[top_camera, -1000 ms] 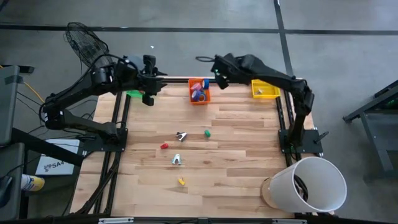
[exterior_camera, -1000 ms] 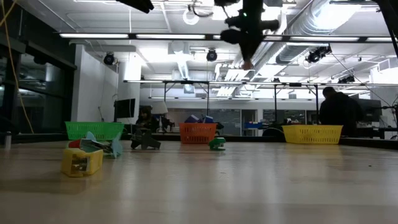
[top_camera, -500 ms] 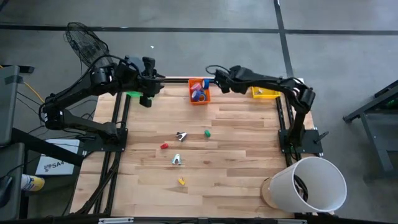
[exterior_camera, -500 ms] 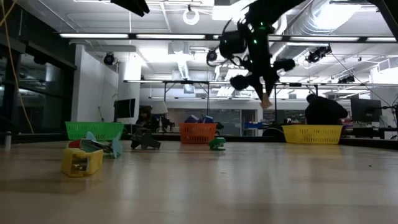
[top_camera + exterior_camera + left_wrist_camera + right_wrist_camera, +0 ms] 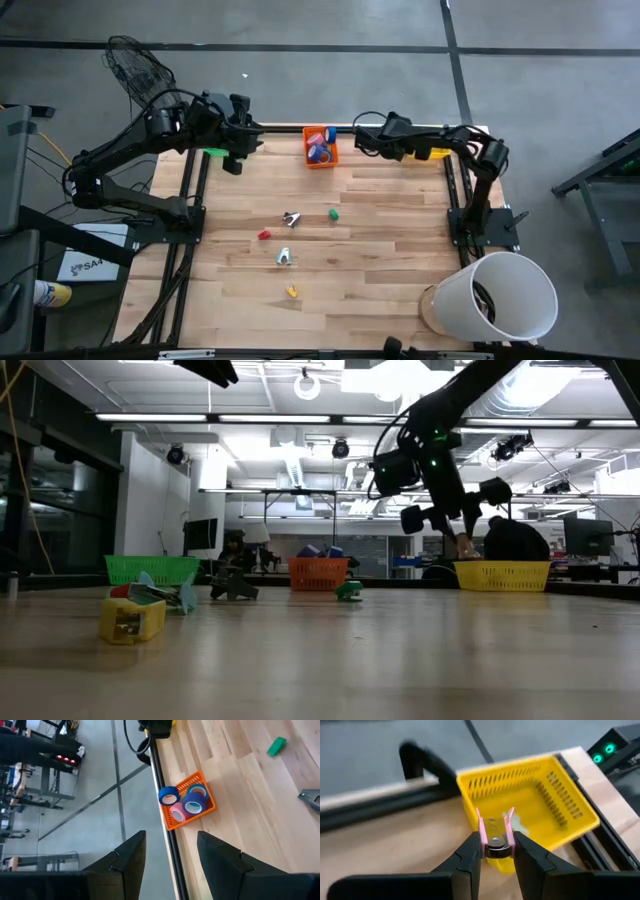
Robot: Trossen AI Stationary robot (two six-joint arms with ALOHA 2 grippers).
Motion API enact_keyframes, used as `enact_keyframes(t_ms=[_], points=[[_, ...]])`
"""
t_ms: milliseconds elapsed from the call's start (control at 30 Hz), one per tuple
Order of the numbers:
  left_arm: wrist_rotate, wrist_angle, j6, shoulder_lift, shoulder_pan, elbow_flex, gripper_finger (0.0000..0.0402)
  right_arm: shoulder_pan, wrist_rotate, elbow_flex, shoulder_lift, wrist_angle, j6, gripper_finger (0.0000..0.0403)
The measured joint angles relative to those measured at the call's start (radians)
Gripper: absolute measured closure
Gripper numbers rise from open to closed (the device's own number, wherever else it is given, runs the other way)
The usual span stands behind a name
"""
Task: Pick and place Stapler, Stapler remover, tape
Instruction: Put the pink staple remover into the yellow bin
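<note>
Between the right end effector's [image 5: 493, 851] two dark fingers sits a small pink-handled staple remover with metal jaws [image 5: 493, 839], pinched across its body near the hinge. It looks light, rigid and hard — a firm squeeze at the broad middle should hold it, though the smooth plastic sides could slip or twist. Just beyond it lies the yellow slotted plastic basket [image 5: 570, 815] at the counter's [image 5: 400, 240] far edge. Farther left, the orange basket [image 5: 209, 810] holds blue and pink tape rolls [image 5: 192, 805]. The left end effector [image 5: 167, 857] hangs released near the green basket [image 5: 150, 568].
</note>
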Motion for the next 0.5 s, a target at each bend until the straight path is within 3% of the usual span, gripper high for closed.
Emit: enact_keyframes(t_ms=[133,500], points=[[0.013,-0.005,-0.001,0.0,0.0,0.0,0.0229,-0.015,0.059,-0.003,0.0,0.014,0.032,0.0322],[0.013,-0.007,-0.001,0.0,0.0,0.0,0.0229,-0.104,0.005,-0.067,0.0,0.033,0.301,0.0322]])
